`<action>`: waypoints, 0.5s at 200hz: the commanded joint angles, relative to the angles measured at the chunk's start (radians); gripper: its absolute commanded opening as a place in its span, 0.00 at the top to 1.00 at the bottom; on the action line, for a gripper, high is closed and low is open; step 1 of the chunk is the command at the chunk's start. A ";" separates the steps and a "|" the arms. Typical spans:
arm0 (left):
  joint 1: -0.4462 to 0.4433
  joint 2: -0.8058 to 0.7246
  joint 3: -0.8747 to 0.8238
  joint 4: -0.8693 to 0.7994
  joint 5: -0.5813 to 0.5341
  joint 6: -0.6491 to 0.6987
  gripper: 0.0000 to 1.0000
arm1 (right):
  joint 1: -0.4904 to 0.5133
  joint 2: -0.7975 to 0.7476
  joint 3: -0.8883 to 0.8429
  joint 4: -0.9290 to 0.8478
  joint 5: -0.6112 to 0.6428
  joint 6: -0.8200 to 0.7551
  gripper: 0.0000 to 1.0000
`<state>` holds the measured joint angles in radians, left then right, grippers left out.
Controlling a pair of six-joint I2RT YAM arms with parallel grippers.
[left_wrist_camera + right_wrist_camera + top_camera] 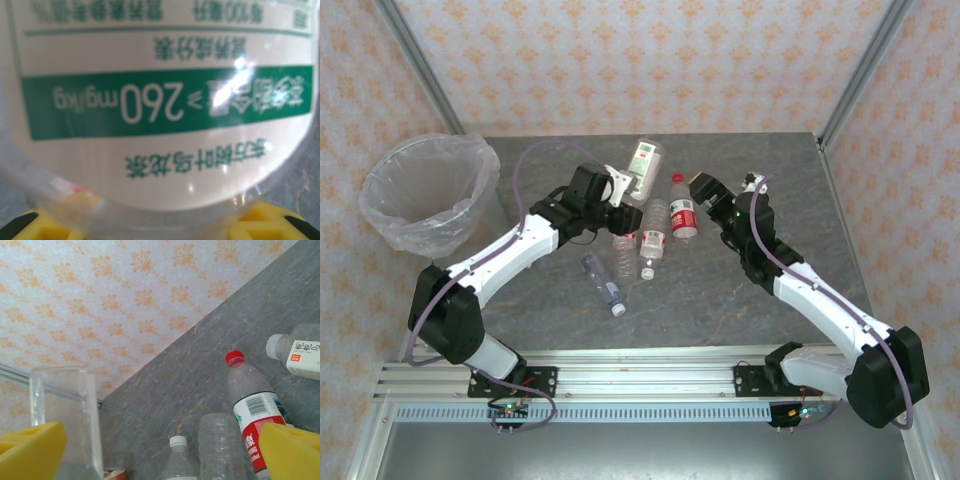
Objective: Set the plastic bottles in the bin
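Now: left gripper is pinching the green-label bottle mid-table; carrying step, I judge. At its nine o'clock the bin is sitting, well apart. Meanwhile the right gripper is hanging spread beside the red-cap bottle. Next move: swinging left, releasing above the bin.

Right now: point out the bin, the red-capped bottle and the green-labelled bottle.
bin (pixel 415 235), top external view, near wall.
red-capped bottle (pixel 685 213), top external view, label.
green-labelled bottle (pixel 165 100), left wrist view, green label band.
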<state>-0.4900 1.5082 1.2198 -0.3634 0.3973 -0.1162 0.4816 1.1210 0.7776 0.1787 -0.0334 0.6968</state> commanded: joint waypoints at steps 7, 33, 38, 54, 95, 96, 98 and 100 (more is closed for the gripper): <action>0.037 -0.061 0.023 -0.023 -0.122 -0.061 1.00 | 0.002 -0.011 0.028 -0.023 -0.066 -0.134 0.01; 0.075 -0.082 0.042 -0.053 -0.193 -0.099 1.00 | 0.002 -0.004 0.046 -0.014 -0.168 -0.233 0.01; 0.083 -0.089 0.043 -0.057 -0.201 -0.105 1.00 | 0.002 -0.004 0.048 -0.013 -0.177 -0.243 0.01; 0.097 -0.105 0.049 -0.067 -0.225 -0.104 1.00 | 0.002 -0.004 0.041 -0.003 -0.188 -0.237 0.01; 0.115 -0.130 0.078 -0.105 -0.329 -0.092 1.00 | 0.006 0.019 0.065 0.002 -0.278 -0.232 0.01; 0.115 -0.130 0.079 -0.106 -0.331 -0.091 1.00 | 0.007 0.019 0.066 0.001 -0.280 -0.233 0.01; 0.117 -0.133 0.081 -0.107 -0.335 -0.092 1.00 | 0.008 0.021 0.068 -0.001 -0.281 -0.235 0.01; 0.118 -0.135 0.082 -0.108 -0.341 -0.092 1.00 | 0.011 0.024 0.071 -0.003 -0.282 -0.238 0.01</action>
<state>-0.3851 1.4178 1.2522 -0.4366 0.1566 -0.2020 0.4820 1.1271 0.7921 0.1680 -0.2443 0.4931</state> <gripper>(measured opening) 0.432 0.993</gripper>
